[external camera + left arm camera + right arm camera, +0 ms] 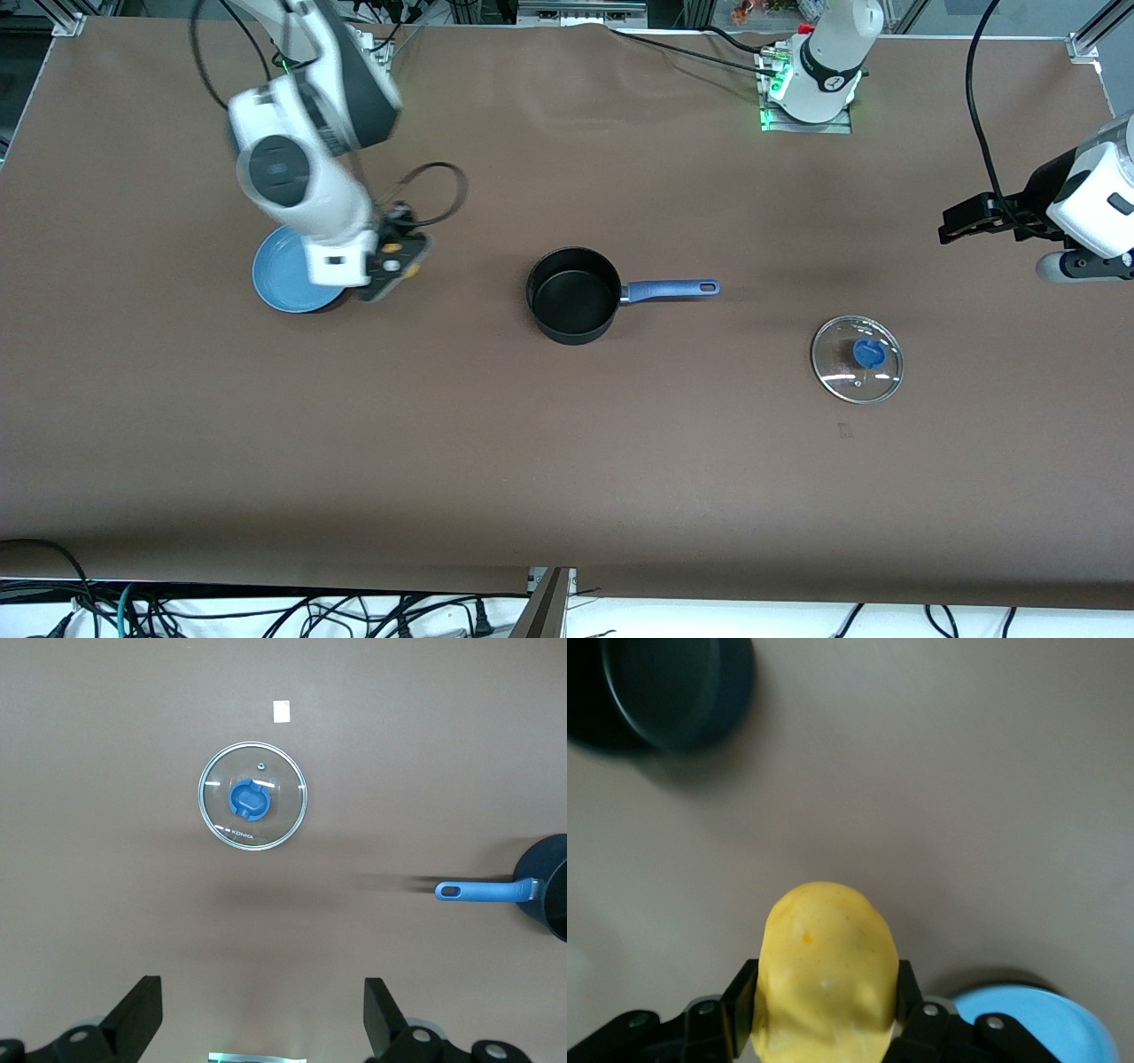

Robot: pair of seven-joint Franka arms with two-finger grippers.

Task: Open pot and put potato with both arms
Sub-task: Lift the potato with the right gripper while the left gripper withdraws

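The glass lid had a small line of white letters printed near its rim, beside the blue knob, and the letters seemed to read KONKA. A little pale sticker lay on the worktop near the lid, and no writing showed on it. The left arm's base carried a small dark mark that could not be read.

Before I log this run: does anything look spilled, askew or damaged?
Nothing stands out. The lid lies flat on the table, the pot stands upright and open, and the right pincer holds the potato intact.
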